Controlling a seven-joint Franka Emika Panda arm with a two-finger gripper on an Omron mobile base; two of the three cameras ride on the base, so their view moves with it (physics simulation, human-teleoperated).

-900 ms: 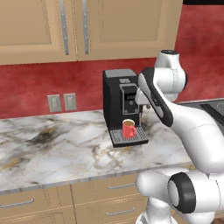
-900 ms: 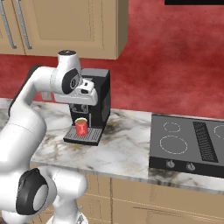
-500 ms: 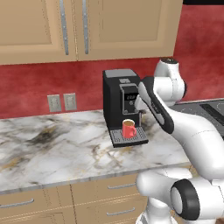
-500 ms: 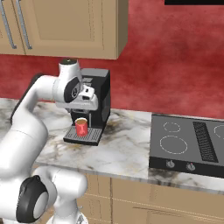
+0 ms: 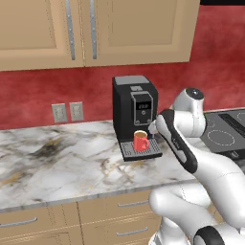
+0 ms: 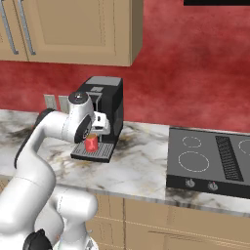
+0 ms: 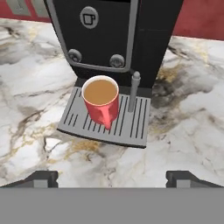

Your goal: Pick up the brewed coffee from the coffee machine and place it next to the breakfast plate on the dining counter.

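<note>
Red and small, the mug of brewed coffee [image 7: 101, 101] stood upright on the grey grated drip tray [image 7: 105, 119] of the coffee machine [image 5: 134, 106], its light brown coffee showing at the rim and its handle turned toward the camera in the hand view. A thin grey steam wand [image 7: 133, 91] hung just beside the mug on the tray. The black machine sat on the marble bench [image 5: 57, 160], close against the red wall [image 5: 33, 93], with a pair of wall outlets [image 5: 67, 112] off to its side and wooden cabinets [image 5: 95, 28] overhead. The gripper [image 7: 112, 177] was spread wide, its two dark fingertips [image 7: 41, 178] standing far apart at the bottom of the hand view and closed on nothing; it pointed at the mug from in front of the tray, apart from it, with bare marble between. In the left base view the white arm [image 5: 179, 139] bent in from the right, its hand near the machine's front. In the right base view a black cooktop [image 6: 210, 161] lay on the same bench, well apart from the machine. Wooden drawers [image 5: 129, 217] ran below the bench edge.
</note>
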